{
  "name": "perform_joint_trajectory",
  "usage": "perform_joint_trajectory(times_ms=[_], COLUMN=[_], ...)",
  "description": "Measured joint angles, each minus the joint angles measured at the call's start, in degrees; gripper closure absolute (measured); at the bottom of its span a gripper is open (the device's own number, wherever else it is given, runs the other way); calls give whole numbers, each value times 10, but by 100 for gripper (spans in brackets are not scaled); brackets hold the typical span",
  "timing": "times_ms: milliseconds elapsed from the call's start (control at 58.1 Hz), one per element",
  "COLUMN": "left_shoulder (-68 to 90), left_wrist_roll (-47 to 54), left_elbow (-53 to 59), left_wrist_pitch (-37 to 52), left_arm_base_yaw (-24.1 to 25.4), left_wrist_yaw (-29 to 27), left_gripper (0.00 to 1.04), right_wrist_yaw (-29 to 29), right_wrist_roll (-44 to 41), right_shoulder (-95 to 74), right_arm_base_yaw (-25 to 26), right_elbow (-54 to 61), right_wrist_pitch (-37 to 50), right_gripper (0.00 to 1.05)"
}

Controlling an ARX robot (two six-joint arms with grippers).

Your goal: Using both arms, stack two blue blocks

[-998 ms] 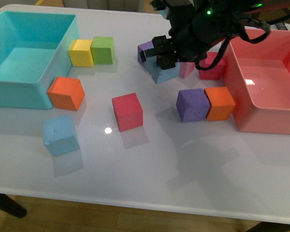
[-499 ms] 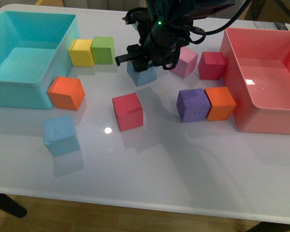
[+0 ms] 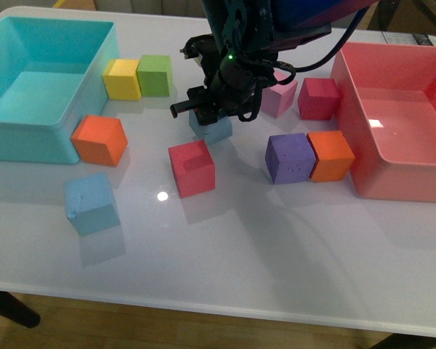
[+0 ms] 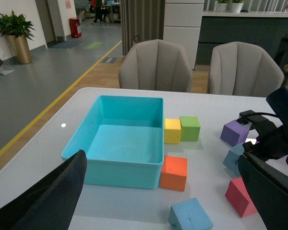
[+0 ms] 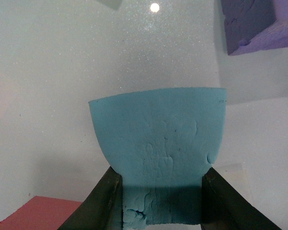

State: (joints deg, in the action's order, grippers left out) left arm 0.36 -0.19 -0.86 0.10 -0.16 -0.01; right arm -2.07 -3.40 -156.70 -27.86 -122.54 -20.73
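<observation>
Gripping one blue block point(image 3: 213, 129), the right end effector point(image 3: 207, 115) is clenched just behind the red cube point(image 3: 192, 168). The second blue block point(image 3: 92, 203) is seen on the worktop point(image 3: 276, 240), well apart. The left end effector point(image 4: 163, 182) is held released.

The right arm point(image 3: 258, 36) is black, draped in dark cables point(image 3: 276, 67), with one green light point(image 3: 231, 56); the right claw point(image 5: 158, 177) seems matte black.

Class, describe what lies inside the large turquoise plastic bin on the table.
Only bare floor shows inside the large turquoise plastic bin; no cube is visible. Its near wall hides the strip of floor just behind it, so that strip cannot be checked.
</observation>
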Motion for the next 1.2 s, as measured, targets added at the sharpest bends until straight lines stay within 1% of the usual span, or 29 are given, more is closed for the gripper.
perform_joint_trajectory(times_ms=[293, 413, 602, 671, 688, 757, 861, 964, 1015, 1102, 1205], left_shoulder=[0, 0, 0, 0, 0, 0, 0, 0, 0, 0, 0], left_wrist_roll=[0, 0, 0, 0, 0, 0, 0, 0, 0, 0, 0], left_elbow=[0, 0, 0, 0, 0, 0, 0, 0, 0, 0, 0], left_wrist_pitch=[0, 0, 0, 0, 0, 0, 0, 0, 0, 0, 0], left_arm_base_yaw=[0, 0, 0, 0, 0, 0, 0, 0, 0, 0, 0], left_wrist_yaw=[0, 0, 0, 0, 0, 0, 0, 0, 0, 0, 0], left_gripper=[9, 9, 9, 9, 9, 9, 9, 9, 9, 9, 9], right_wrist_yaw=[-6, -7, -9, -5, -3, 2, 16, 29, 35, 29, 27], right_wrist_roll=[0, 0, 0, 4, 5, 6, 6, 6, 9, 8, -4], right_shoulder=[-18, -18, -14, 0, 6, 27, 76, 148, 189, 257, 346], right_arm_base_yaw=[-2, -2, 0, 4, 5, 8, 13, 20, 25, 33, 48], right_elbow=[-28, -25, -8, 13, 19, 38, 79, 141, 181, 254, 364], right_wrist_pitch=[-8, -1, 14, 29, 33, 46, 73, 117, 144, 185, 249], right_gripper=[73, 52, 24, 9, 7, 9, 9, 9, 9, 9, 9])
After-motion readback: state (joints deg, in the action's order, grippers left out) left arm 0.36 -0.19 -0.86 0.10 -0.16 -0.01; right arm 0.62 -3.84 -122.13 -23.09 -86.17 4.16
